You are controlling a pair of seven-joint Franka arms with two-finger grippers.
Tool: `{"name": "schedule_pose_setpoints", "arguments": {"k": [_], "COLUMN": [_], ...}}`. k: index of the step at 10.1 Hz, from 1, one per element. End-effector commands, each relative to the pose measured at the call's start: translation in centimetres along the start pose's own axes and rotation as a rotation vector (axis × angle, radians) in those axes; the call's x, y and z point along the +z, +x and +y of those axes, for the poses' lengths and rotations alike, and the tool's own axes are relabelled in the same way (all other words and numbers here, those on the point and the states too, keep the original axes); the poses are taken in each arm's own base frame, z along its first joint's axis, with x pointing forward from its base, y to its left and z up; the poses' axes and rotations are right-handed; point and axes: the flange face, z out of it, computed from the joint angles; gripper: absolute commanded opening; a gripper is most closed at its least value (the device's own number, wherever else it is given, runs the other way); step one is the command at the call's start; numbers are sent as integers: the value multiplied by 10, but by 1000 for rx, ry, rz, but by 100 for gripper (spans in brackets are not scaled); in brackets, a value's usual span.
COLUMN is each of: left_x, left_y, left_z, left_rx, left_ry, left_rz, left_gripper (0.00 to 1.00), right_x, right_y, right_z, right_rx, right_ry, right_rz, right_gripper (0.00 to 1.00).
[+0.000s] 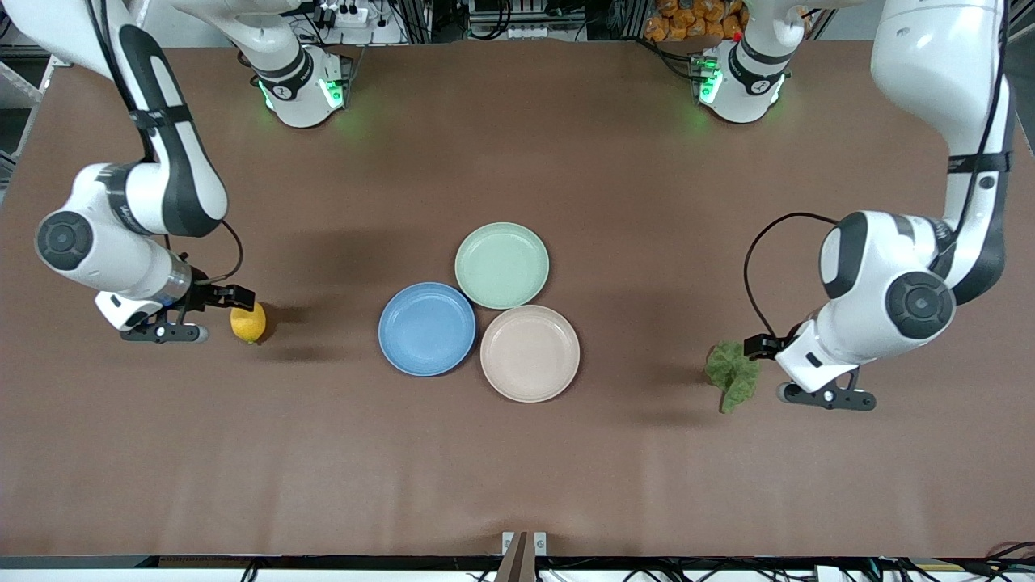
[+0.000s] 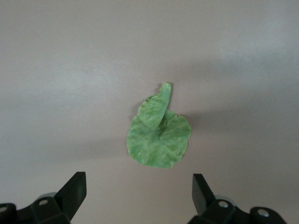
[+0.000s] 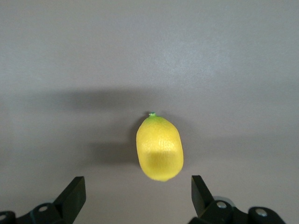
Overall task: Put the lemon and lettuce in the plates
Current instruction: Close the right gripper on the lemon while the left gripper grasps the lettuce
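Observation:
The lemon point(image 1: 247, 322) lies on the brown table toward the right arm's end; it also shows in the right wrist view point(image 3: 159, 148). My right gripper point(image 1: 230, 301) point(image 3: 138, 191) hangs open and empty just above and beside it. The lettuce point(image 1: 732, 373) lies flat toward the left arm's end, stem end curled over; it also shows in the left wrist view point(image 2: 159, 134). My left gripper point(image 1: 762, 346) point(image 2: 139, 191) is open and empty beside it. The blue plate point(image 1: 427, 328) and the beige plate point(image 1: 530, 352) sit empty mid-table, touching.
A pale green plate point(image 1: 501, 265), empty, sits against both plates, farther from the front camera. Bare brown table lies between the plates and each item. The arms' bases point(image 1: 303, 89) point(image 1: 736, 81) stand along the table's top edge.

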Motion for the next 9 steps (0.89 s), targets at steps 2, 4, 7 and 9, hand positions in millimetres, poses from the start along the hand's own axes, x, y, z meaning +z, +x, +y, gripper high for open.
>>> {"name": "schedule_pose_setpoints", "arguments": {"k": [2, 4, 7, 9], "left_x": [52, 77, 99, 111], "left_y": [11, 13, 16, 18], "left_z": [2, -2, 12, 22], "left_rx": [126, 170, 175, 189], "left_ry": [12, 0, -6, -5], "left_rz": [0, -10, 3, 32], "left_gripper": [100, 100, 100, 100], "right_x": [34, 52, 88, 106], "right_y": [-9, -7, -4, -5], "right_z": [2, 3, 9, 15], "right_rx": [-12, -20, -38, -31], "right_ry": [-11, -16, -34, -40], "right_rz": [28, 34, 43, 39], "right_gripper": [100, 100, 100, 100]}}
